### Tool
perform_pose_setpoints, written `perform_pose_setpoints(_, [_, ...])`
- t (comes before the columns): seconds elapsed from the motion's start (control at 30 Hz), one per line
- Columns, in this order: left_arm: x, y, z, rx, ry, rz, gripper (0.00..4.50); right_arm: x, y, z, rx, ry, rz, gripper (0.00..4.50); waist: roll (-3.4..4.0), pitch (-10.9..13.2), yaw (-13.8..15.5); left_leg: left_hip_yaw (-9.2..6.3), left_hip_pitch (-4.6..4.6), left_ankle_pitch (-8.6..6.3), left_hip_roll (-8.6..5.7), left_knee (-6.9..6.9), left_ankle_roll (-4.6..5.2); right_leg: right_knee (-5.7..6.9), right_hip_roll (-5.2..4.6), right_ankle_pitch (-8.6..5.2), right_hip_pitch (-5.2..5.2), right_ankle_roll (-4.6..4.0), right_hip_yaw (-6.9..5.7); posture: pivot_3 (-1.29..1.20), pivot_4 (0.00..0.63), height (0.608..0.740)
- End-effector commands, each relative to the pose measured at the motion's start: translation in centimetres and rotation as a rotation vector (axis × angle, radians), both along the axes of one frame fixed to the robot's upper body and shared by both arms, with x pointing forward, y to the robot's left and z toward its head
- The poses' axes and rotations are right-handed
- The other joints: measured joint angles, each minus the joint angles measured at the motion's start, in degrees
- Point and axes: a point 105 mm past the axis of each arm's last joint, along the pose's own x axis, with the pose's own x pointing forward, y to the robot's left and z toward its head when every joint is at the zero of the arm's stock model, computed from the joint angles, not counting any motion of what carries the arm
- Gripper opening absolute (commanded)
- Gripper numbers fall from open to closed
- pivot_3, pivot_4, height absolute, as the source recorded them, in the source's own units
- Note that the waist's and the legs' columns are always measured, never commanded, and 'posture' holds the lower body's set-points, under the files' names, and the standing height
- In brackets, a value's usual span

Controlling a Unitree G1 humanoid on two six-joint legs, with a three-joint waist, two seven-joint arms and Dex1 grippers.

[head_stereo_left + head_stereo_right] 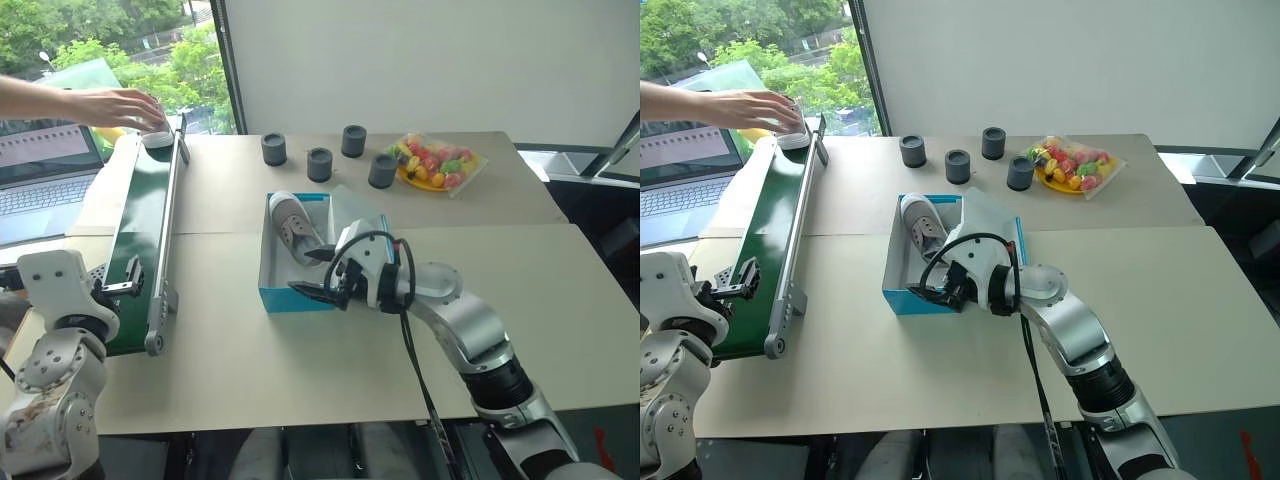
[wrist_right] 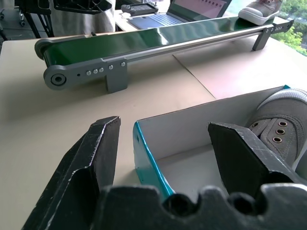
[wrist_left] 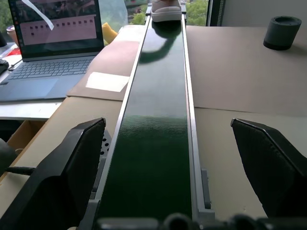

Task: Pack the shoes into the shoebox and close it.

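While one shoe (image 1: pixel 292 226) sits boxed, I hold my left pincer (image 3: pixel 163 158) spread at the conveyor (image 1: pixel 140 235) end, facing the second shoe (image 1: pixel 157 139) lying lengthwise far up.

My black tool (image 1: pixel 318 272) hangs over the turquoise shoebox (image 1: pixel 297 299) with its white inside, the grey shoe (image 1: pixel 293 226) in it; green conveyor (image 1: pixel 140 235), beige desk (image 1: pixel 250 370).

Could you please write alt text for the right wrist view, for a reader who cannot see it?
The right pincer is open, its two black fingers straddling the near wall of the open turquoise shoebox, where one grey shoe lies. Behind, a green conveyor carries a second shoe at its far end.
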Motion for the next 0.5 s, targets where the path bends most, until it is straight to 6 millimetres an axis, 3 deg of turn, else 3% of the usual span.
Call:
perform_pose_setpoints(0.03, [-0.2, 0.4, 0.9, 0.010, -0.023, 0.009, 4.50, -0.4, 0.0, 1.0, 0.026, -0.036, -0.004, 3.49, 0.00, 0.00, 0.00, 0.00, 0.00, 0.00, 0.00, 0.00, 0.00, 0.00, 0.00, 0.00, 0.00, 0.00, 0.00, 0.00, 0.150, 0.740])
perform_pose_setpoints(0.5, [0.8, 0.8, 0.3, -0.077, 0.016, 0.017, 4.50, 0.0, 0.2, 1.7, 0.034, -0.067, -0.028, 3.49, 0.00, 0.00, -0.04, -0.01, 0.00, 0.00, 0.00, 0.00, 0.00, 0.00, 0.00, 0.00, 0.00, 0.00, -0.01, 0.00, 0.150, 0.740])
